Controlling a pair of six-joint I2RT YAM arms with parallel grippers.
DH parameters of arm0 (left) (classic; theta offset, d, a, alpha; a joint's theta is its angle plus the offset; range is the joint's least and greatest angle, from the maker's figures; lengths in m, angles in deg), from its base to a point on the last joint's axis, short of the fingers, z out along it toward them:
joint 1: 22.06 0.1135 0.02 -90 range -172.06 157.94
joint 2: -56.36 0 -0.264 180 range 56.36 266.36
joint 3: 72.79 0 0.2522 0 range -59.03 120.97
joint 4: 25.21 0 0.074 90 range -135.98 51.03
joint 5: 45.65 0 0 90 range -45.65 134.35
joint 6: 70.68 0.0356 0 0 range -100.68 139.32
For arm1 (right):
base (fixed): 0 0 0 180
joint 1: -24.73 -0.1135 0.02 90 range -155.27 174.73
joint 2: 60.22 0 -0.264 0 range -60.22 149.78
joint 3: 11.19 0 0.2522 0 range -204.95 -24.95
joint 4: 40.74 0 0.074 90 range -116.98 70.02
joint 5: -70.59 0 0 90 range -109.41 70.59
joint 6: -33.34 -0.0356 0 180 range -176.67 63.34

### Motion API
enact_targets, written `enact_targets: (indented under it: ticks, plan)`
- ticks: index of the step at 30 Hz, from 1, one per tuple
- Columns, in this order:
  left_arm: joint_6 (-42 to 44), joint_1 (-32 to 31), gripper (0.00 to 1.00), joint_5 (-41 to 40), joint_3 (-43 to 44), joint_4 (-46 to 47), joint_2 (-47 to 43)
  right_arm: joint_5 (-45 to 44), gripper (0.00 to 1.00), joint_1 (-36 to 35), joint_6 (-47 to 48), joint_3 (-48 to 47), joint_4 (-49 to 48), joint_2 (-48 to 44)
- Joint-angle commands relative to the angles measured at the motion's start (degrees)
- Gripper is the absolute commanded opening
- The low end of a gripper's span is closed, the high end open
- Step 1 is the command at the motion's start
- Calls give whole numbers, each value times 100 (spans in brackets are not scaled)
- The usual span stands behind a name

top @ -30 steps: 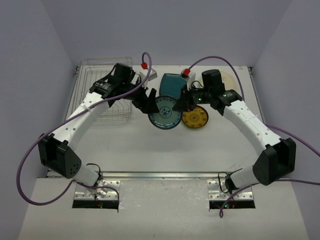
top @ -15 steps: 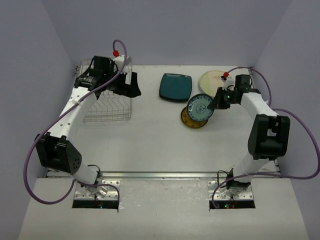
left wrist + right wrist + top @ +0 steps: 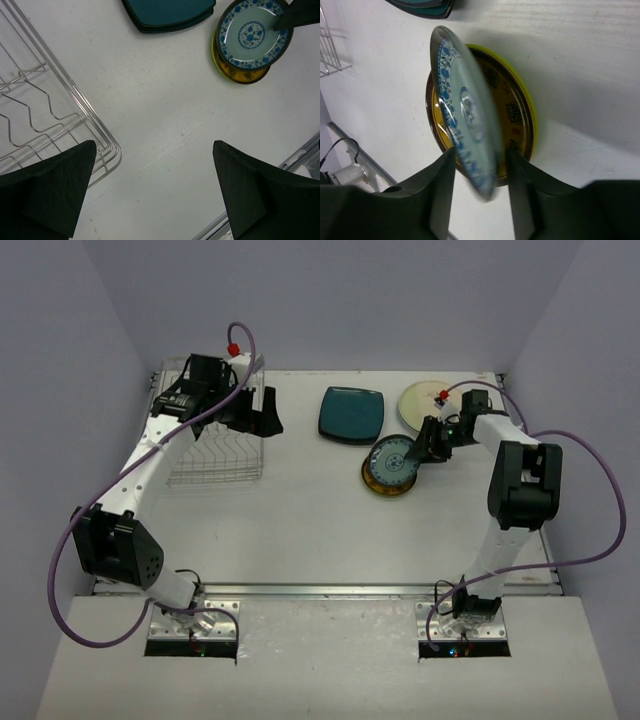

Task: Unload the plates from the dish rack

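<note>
Over yellow plate (image 3: 514, 114), right gripper (image 3: 481, 165) releasing patterned plate (image 3: 462, 110)

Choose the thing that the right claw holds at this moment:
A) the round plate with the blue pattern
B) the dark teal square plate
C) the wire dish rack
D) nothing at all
D: in the right wrist view, the right claw has opened and let go, with one finger on each side of the rim of the blue patterned plate, which stands tilted over the yellow plate.
</note>
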Motion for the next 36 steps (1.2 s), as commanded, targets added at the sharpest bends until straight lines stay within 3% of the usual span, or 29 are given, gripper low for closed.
enact_targets:
  ticks: [1,3,4,10,14,17,23,29,36]
  plan:
    - [-8,-22,100,-229,87,134,-133,316,72,-26,9,-165,265,-74]
    - [-8,-13,100,-274,123,89,-133,300,96,-35,37,-173,380,-154]
    - [-37,-6,100,-310,145,75,-176,270,99,-35,65,-202,468,-247]
    - [-198,77,100,-578,144,85,-484,-9,99,-71,261,-324,742,-1043]
    - [-479,242,100,-1572,-47,210,-766,-517,99,-88,665,-209,668,-2035]
    - [-549,529,100,-1751,-182,228,-880,-888,99,-94,921,23,446,-2552]
    - [-474,1494,100,-1640,-814,260,-1266,-1667,99,-105,1476,1304,-298,-4018]
    - [346,1534,100,-2396,-2054,809,-2355,-1736,99,-110,1473,2505,-736,-5320]
    - [670,1534,100,-2353,-2714,1057,-2885,-1800,99,-105,1365,3502,-961,-6096]
